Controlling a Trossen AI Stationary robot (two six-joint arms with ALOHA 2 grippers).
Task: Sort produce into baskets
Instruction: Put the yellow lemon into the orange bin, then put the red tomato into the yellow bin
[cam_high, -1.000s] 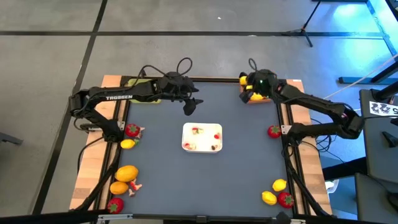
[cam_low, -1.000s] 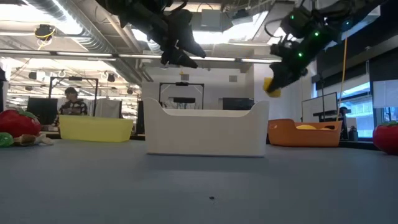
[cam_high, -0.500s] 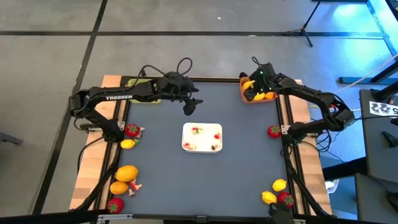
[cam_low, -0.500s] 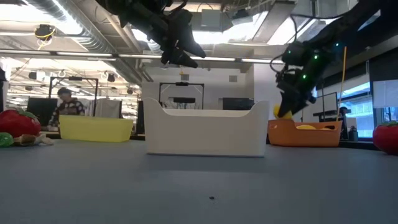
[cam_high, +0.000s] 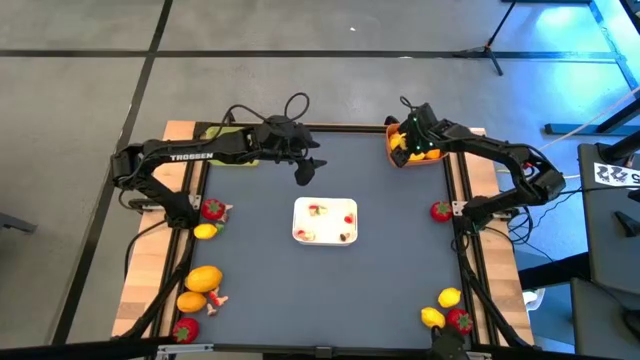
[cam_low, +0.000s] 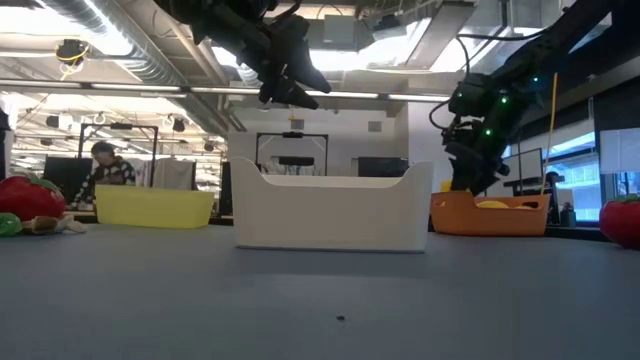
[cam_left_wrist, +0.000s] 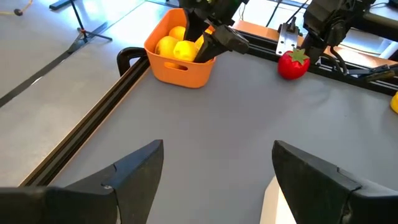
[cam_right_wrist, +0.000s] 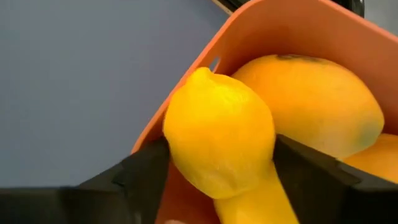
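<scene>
Right gripper (cam_high: 407, 143) has dropped from above the orange basket (cam_left_wrist: 180, 67) down into it at 1 o'clock on the surface (cam_high: 380, 230); jaws spread around a yellow lemon (cam_right_wrist: 217, 134), whether gripping cannot tell. Left gripper (cam_high: 304, 172) hangs over bare mat beyond the white tray (cam_high: 325, 221), jaws wide, empty. Yellow-green basket (cam_low: 153, 207) sits at 11 o'clock.

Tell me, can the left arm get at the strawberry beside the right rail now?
Probably yes: the left gripper hangs open above bare mat, nothing lies between it and the strawberry, though the reach looks long.
</scene>
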